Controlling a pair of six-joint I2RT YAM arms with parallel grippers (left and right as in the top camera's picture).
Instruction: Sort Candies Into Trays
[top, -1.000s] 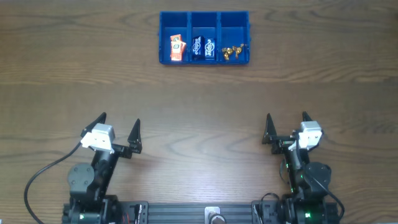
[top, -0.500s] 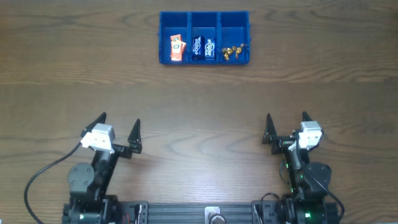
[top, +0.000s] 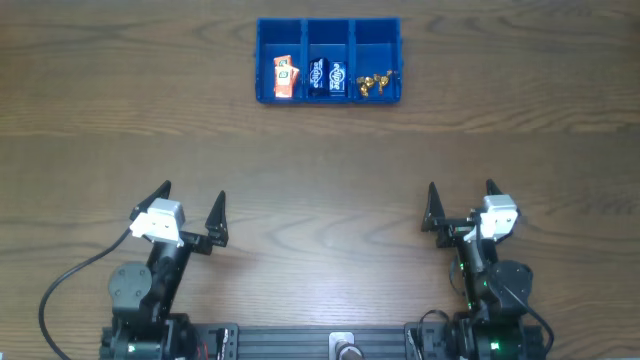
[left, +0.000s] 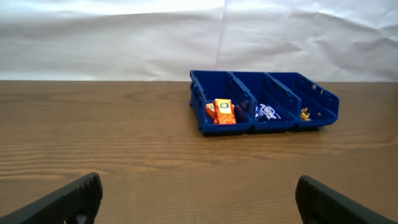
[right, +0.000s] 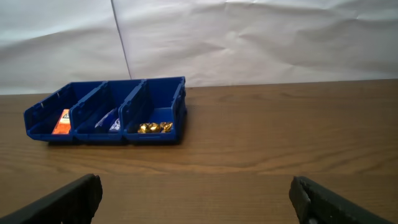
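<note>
A blue tray (top: 328, 27) with three compartments lies at the far middle of the wooden table. Orange candies (top: 285, 77) fill its left compartment, blue-wrapped candies (top: 327, 78) the middle one, gold candies (top: 373, 82) the right one. The same tray (left: 323, 99) with orange candies (left: 222, 111) appears in the left wrist view, and the tray (right: 180, 87) with gold candies (right: 154, 127) in the right wrist view. My left gripper (top: 192, 208) stands open near the table's front left, far from the tray. At the front right, my right gripper (top: 459, 203) is open too. Neither holds anything.
Bare wood stretches between the grippers and the tray. A white backdrop (left: 124, 43) rises behind the table's far edge. A black cable (top: 70, 280) loops beside the left arm's base.
</note>
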